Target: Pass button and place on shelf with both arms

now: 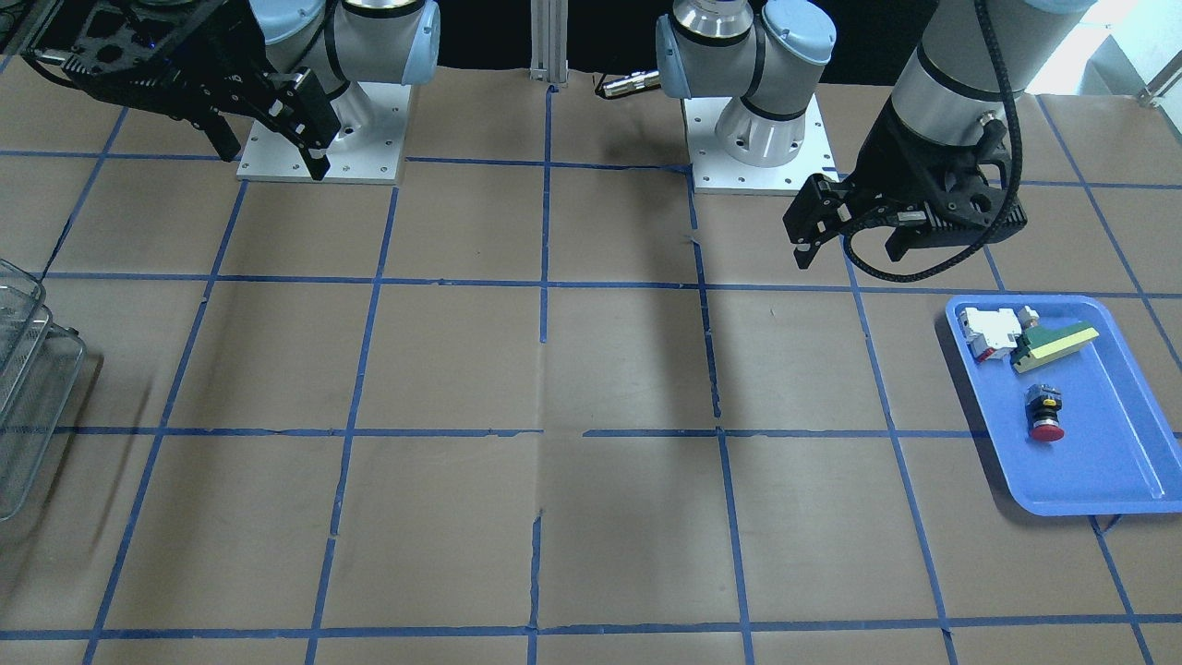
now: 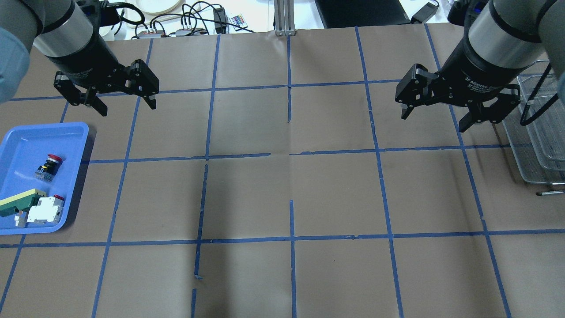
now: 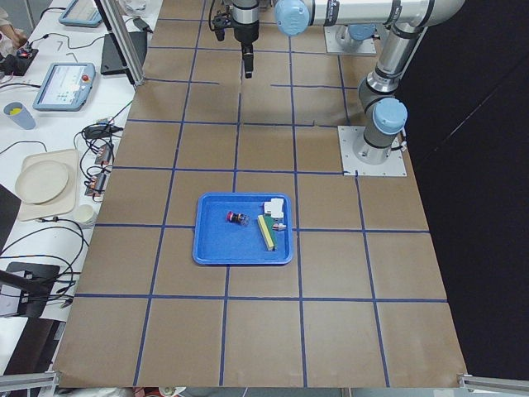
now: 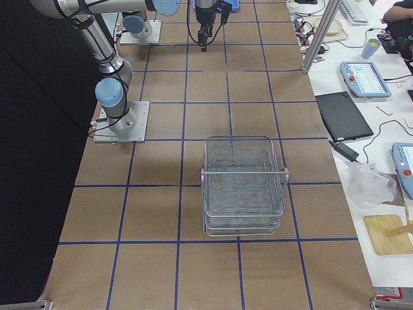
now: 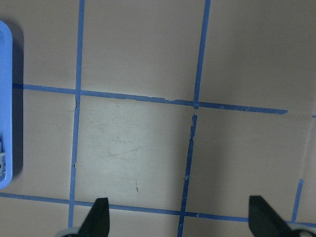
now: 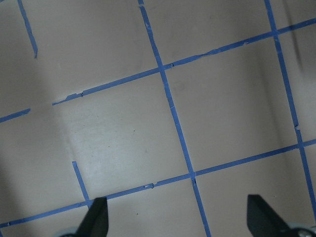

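Left hand [image 2: 127,108] and right hand [image 2: 435,123] hovered released above the surface [image 2: 247,194]; the button [image 2: 49,165] lay in the blue tray [image 2: 26,141], left.

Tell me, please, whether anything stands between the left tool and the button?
Nothing visible does. The button lies in the blue tray, apart from the white block and the wedge, and the open left tool hangs above the table beside the tray.
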Tool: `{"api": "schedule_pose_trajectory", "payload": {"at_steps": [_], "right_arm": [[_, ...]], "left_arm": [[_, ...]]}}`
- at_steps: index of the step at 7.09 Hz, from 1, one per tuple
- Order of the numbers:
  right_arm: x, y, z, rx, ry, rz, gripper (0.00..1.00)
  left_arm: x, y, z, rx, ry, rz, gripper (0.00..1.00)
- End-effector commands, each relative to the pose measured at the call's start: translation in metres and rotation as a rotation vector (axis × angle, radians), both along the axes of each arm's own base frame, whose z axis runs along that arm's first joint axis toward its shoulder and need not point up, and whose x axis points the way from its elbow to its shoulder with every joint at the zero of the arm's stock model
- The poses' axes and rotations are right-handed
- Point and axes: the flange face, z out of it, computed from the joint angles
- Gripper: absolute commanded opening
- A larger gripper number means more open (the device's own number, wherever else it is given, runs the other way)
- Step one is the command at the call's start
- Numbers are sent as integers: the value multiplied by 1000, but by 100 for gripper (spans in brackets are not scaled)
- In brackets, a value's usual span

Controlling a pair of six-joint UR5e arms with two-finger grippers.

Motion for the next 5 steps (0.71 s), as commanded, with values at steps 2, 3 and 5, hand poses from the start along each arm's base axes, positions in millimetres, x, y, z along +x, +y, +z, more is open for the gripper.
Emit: {"api": "schedule_pose_trajectory", "payload": {"at_steps": [2,3,5], "right_arm": [[0,2,-1,14,6,0,100],[0,4,-3,35,5,0,100],[-1,4,-5,41,14,6,100]], "left_arm": [[-2,-1,9,-20,6,-22,100],[-2,3,14,-31,3,-60,100],[-1,4,14,-28,-7,-60,100]]}}
